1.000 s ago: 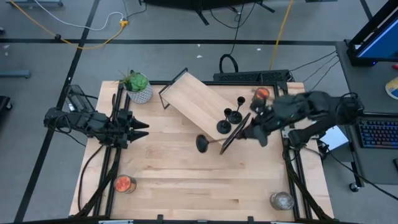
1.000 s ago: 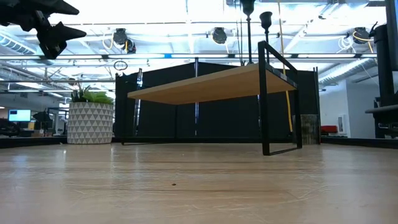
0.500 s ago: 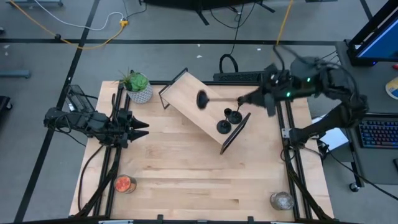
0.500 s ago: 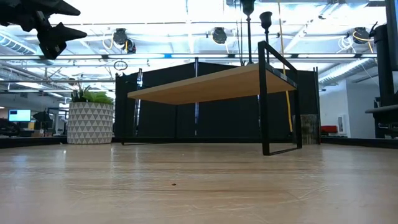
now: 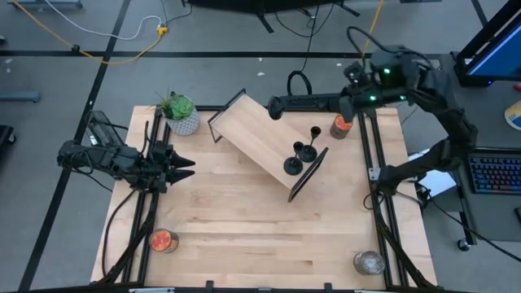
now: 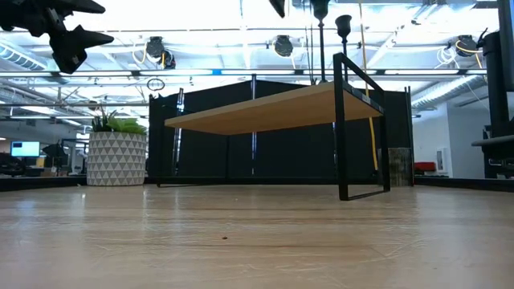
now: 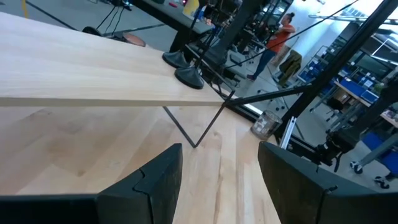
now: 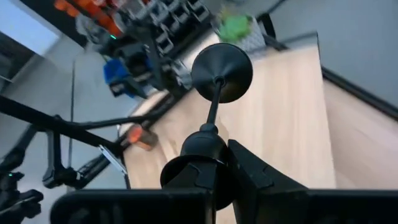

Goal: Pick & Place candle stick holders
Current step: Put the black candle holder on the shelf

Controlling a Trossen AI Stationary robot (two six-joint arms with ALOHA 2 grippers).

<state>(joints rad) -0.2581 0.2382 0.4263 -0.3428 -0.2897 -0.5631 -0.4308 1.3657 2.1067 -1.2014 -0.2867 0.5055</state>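
Right gripper [image 5: 330, 103]: raised above the far edge of the table, beyond the far corner of the wooden shelf, its fingers clamped on the cup end of one candle stick holder [image 5: 303, 102].
Held holder: lies roughly level in the air, stem pointing toward the left arm's side, its round base [image 8: 222, 72] at the free end; the right wrist view shows the base face-on and the cup [image 8: 202, 149] pinched between the dark fingers [image 8: 249, 171].
Other candle stick holders: two stand upright on the wooden shelf [image 5: 256, 134], bunched near its end closest to the right arm; the largest base [image 5: 292, 166] sits nearest the shelf's black end frame, a second [image 5: 298, 150] just beyond it, their bases nearly touching.
Wooden shelf: a light board on thin black legs, set at an angle across the far middle of the table [image 5: 244, 244].
Left gripper [image 5: 186, 168]: hovers over the left side of the table, well apart from the shelf, fingers partly spread and holding nothing; its wrist view looks under the board's edge.
Potted plant [image 5: 180, 114]: at the far left corner, near the shelf's other end.
Orange candle jar [image 5: 341, 125]: at the far right, beneath the right arm.
Second orange jar [image 5: 163, 240]: near left corner.
Clear glass jar [image 5: 369, 262]: near right corner.
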